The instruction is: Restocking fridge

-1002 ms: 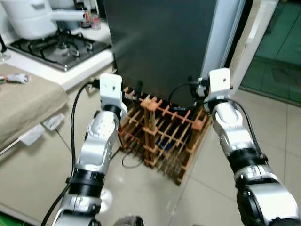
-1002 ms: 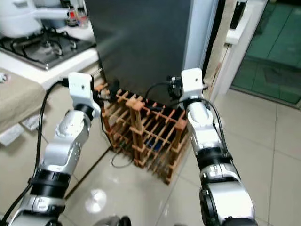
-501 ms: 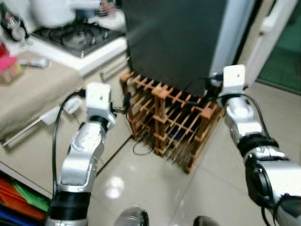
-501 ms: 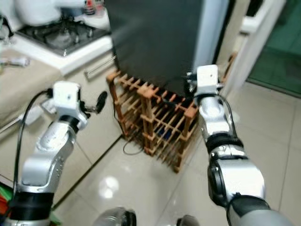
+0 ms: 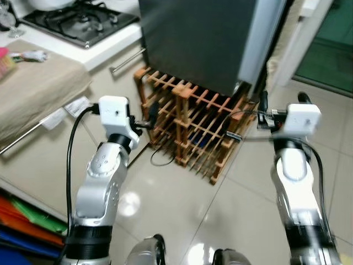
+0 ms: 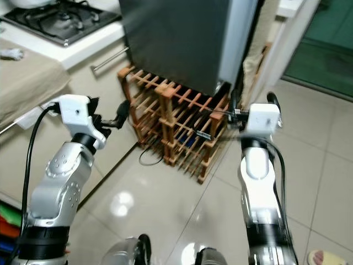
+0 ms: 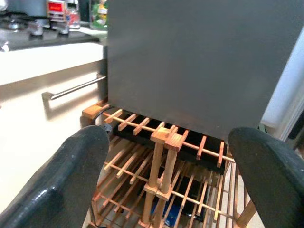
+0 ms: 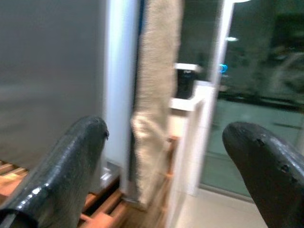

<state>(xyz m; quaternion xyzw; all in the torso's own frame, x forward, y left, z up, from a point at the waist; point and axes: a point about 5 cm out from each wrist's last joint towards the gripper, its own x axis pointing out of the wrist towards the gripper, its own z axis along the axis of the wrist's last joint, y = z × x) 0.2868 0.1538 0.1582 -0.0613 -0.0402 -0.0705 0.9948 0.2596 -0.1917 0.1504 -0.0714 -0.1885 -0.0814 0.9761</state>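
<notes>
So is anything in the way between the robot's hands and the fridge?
Yes. A wooden rack stands on the floor right against the dark fridge, between it and both grippers. The left gripper and right gripper hang open and empty before it.

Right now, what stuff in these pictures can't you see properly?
- Inside the dark fridge: its door is shut and the top is cut off by the frame in both eye views.
- What lies inside the wooden rack: something dark and blue sits behind the slats, too hidden to name.
- Items behind the stove: small and blurred in the left wrist view.
- Room beyond the glass door: blurred in the right wrist view.
</notes>
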